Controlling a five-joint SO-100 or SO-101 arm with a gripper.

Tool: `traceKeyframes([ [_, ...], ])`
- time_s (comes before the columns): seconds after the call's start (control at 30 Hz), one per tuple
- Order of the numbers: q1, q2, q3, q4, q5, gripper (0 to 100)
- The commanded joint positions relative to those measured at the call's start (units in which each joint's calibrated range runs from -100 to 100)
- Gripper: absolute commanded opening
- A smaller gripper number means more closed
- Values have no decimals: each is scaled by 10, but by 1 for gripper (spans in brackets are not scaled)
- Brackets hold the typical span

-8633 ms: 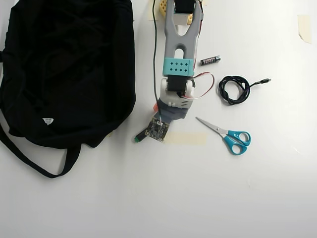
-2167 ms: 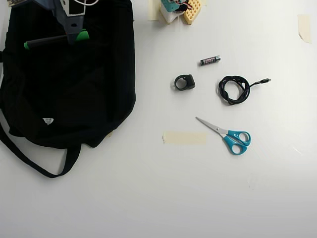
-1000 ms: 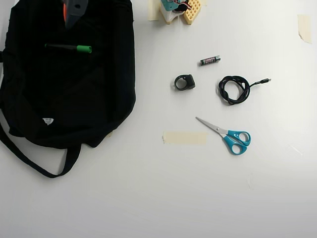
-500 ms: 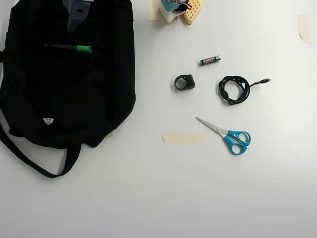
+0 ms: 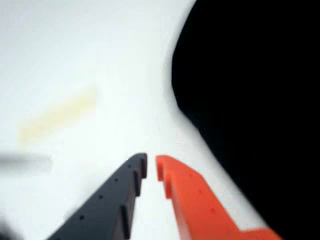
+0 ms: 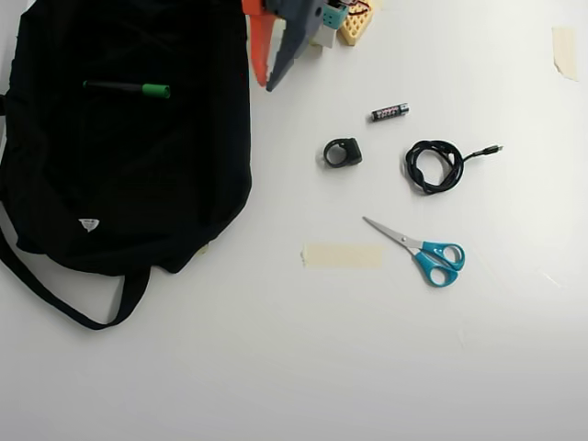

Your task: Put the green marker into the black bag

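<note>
The black bag (image 6: 119, 175) lies flat at the left of the overhead view, with its straps trailing to the lower left and a small white tag on it. The green marker (image 6: 129, 89) lies on top of the bag's upper part, green cap pointing right. My gripper (image 6: 265, 86) hangs just right of the bag's upper right edge, with its orange and grey fingers nearly together and nothing between them. In the blurred wrist view the gripper (image 5: 151, 161) is over the white table, with the bag (image 5: 250, 100) to its right.
To the right on the white table lie a small battery (image 6: 390, 112), a black ring-shaped part (image 6: 343, 152), a coiled black cable (image 6: 434, 165), blue-handled scissors (image 6: 423, 250) and a strip of beige tape (image 6: 342, 255). More tape (image 6: 565, 50) sits at the top right.
</note>
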Motion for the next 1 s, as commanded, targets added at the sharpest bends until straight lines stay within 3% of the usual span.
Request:
traceKeyframes([
  [0.0, -45, -164, 185, -12, 2, 2],
  [0.53, -188, -225, 258, -5, 3, 2],
  [0.97, -216, -285, 338, -5, 3, 2],
])
